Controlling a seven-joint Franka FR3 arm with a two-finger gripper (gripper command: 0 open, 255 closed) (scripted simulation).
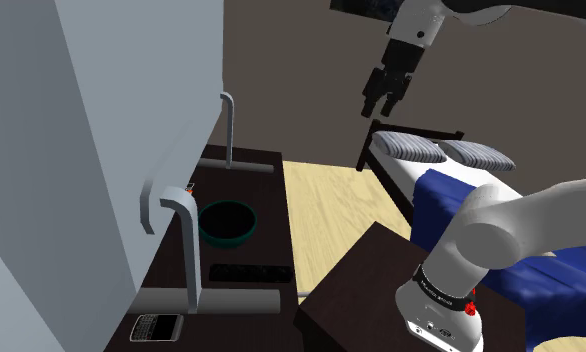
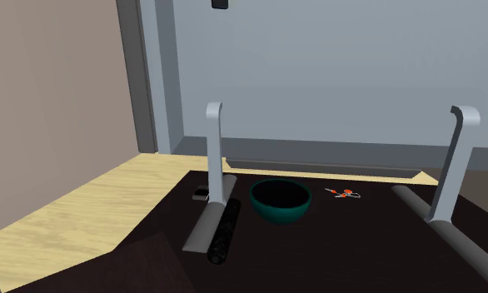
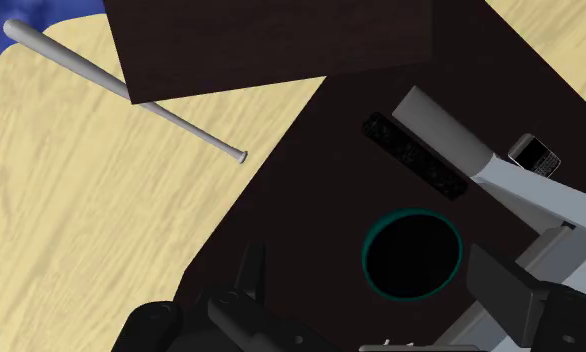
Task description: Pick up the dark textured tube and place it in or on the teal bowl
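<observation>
The dark textured tube [image 1: 251,272] [image 2: 224,229] [image 3: 414,155] lies flat on the dark table [image 1: 271,195], beside a grey bar. The teal bowl [image 1: 227,222] [image 2: 280,201] [image 3: 412,254] stands upright and empty a short way from it. My gripper [image 1: 381,108] [image 3: 371,255] hangs high above the table, well clear of both, open with nothing between its fingers. In the wrist view the bowl lies far below, between the fingers.
Two grey L-shaped supports [image 2: 213,158] [image 2: 455,166] rise from the table against a grey wall. A phone [image 1: 156,327] [image 3: 534,152] and a small orange-red item [image 2: 342,194] lie on the table. A bat [image 3: 121,88] lies on the wooden floor; a bed [image 1: 451,170] stands behind.
</observation>
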